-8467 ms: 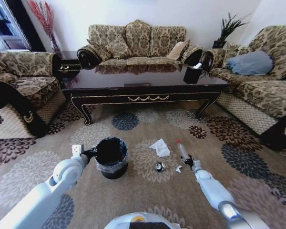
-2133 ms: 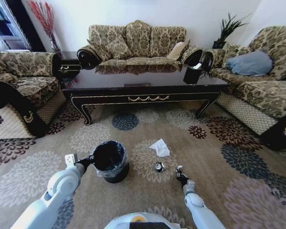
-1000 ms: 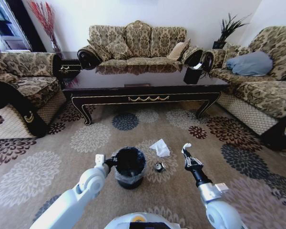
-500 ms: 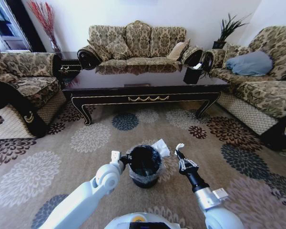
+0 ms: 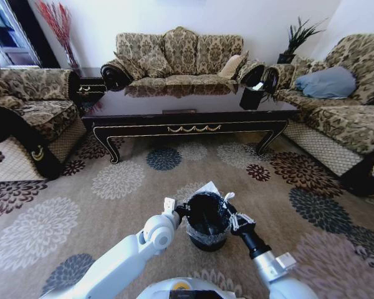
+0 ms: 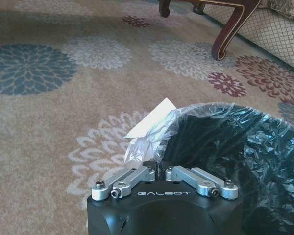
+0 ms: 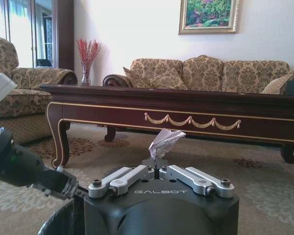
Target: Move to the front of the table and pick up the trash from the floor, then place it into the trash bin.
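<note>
Nearest us, our left gripper (image 5: 182,210) pinches the liner at the near-left rim of the trash bin (image 5: 207,240), fingers pressed together on the plastic, holding the bin just in front of our base on the carpet (image 5: 62,205). Our right gripper (image 5: 232,216) sits at the bin's right rim, its fingers closed on a small crumpled wrapper scrap (image 7: 164,141) that sticks up between them. We judge this to be the dropping step: the scrap is at the rim but not yet over the dark mouth, so the next move calls for carrying it a little inward above the opening and spreading the fingers without snagging the liner.

Just past the bin's far rim the white tissue (image 5: 207,187) lies on the carpet, partly hidden by the bin. Farther off, well apart, stands the table (image 5: 187,121), with the sofas beyond.

Compared with half a second ago, the bin has been drawn further right and nearer to us, and our right gripper has closed in on its rim.
</note>
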Motion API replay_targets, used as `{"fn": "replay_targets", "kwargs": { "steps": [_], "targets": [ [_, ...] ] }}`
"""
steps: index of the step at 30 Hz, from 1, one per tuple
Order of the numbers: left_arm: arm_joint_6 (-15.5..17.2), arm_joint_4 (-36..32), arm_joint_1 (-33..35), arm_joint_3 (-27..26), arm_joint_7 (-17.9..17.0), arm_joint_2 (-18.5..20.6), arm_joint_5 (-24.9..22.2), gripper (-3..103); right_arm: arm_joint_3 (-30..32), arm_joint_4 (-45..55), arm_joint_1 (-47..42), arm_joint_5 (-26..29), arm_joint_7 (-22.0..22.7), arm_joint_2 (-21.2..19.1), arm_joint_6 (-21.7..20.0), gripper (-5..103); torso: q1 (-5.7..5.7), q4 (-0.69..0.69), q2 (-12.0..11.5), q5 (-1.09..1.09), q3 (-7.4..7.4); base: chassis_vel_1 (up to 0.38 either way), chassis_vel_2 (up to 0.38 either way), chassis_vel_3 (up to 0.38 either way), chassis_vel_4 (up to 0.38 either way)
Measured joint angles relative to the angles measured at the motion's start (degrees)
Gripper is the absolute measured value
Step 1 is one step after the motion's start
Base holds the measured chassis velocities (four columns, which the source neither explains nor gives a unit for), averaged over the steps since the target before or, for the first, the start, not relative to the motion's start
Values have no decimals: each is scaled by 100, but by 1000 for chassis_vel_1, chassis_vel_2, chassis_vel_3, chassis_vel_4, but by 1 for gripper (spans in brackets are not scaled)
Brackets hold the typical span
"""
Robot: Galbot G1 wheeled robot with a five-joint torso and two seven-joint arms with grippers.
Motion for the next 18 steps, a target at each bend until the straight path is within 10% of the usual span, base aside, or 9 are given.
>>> {"fn": "replay_targets", "kwargs": {
  "steps": [7, 18],
  "targets": [
    [0, -19, 106, -6, 1, 28, 120, 4, -201, -95, -31, -361, 14, 151, 79, -1, 0, 0, 0, -1, 0, 0, 0, 0, 0],
    [19, -43, 253, -45, -32, 6, 227, 4, -203, -122, -91, -550, -52, 162, 195, 41, 0, 0, 0, -2, 0, 0, 0, 0, 0]
  ]
}}
